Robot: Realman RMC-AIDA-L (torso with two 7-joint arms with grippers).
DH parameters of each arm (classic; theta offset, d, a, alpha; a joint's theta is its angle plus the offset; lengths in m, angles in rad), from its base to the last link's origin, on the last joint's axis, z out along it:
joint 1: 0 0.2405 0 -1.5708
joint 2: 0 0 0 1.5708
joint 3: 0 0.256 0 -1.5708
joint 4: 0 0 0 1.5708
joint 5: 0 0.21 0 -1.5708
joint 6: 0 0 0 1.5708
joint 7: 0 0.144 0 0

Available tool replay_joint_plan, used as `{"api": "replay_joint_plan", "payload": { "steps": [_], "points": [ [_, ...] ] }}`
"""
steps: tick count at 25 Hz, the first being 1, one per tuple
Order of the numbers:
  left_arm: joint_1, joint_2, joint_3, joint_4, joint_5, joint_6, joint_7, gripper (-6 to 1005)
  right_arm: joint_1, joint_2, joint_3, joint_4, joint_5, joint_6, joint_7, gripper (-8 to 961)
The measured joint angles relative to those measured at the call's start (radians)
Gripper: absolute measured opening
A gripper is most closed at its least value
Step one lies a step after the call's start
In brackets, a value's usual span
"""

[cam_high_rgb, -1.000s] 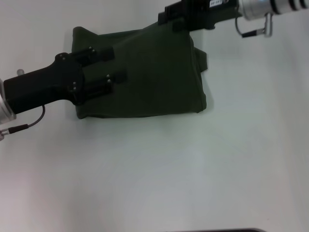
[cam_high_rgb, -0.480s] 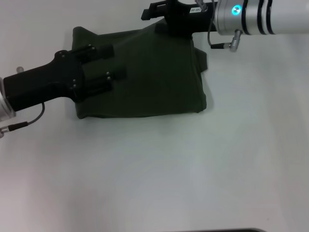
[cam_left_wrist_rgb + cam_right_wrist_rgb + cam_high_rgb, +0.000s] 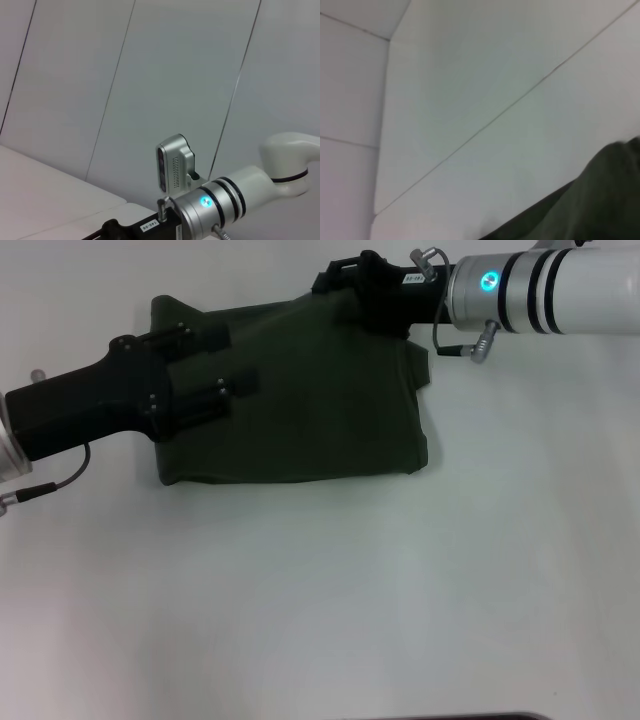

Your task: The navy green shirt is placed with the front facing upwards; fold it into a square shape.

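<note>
White bench (image 3: 330, 600): bare surface nearest the camera; carries all items listed.

Navy green shirt (image 3: 320, 400): lies flat on the bench as a folded, roughly rectangular bundle. Lettering and neck label not visible. A loose flap of cloth juts out at the edge below the right tool. In the right wrist view only a dark corner of the cloth (image 3: 590, 200) shows, cut off by the frame.

Left tool (image 3: 218, 362): black, reaches in over the shirt's near-left part; its two fingers (image 3: 205, 335) lie spread apart over the cloth, one on either side of a strip of fabric. They do not press on the shirt.

Right tool (image 3: 345, 278): black, at the shirt's far edge, ahead of a silver wrist with a lit blue ring. Its fingers merge with the dark cloth; spread or closed cannot be told.

Pale panelled wall (image 3: 150, 75): beyond the bench, in both wrist views.
</note>
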Motion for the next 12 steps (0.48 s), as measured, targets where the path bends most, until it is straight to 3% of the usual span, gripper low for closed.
{"api": "replay_joint_plan", "payload": {
  "steps": [7, 12],
  "points": [
    [0.005, -0.002, 0.000, 0.002, 0.000, 0.002, 0.000, 708, -0.018, -0.011, -0.027, -0.020, -0.003, 0.110, -0.046, 535],
    [0.008, -0.002, 0.000, 0.002, 0.000, 0.002, 0.000, 708, -0.021, -0.003, -0.028, -0.029, -0.003, 0.259, -0.151, 535]
  ]
}}
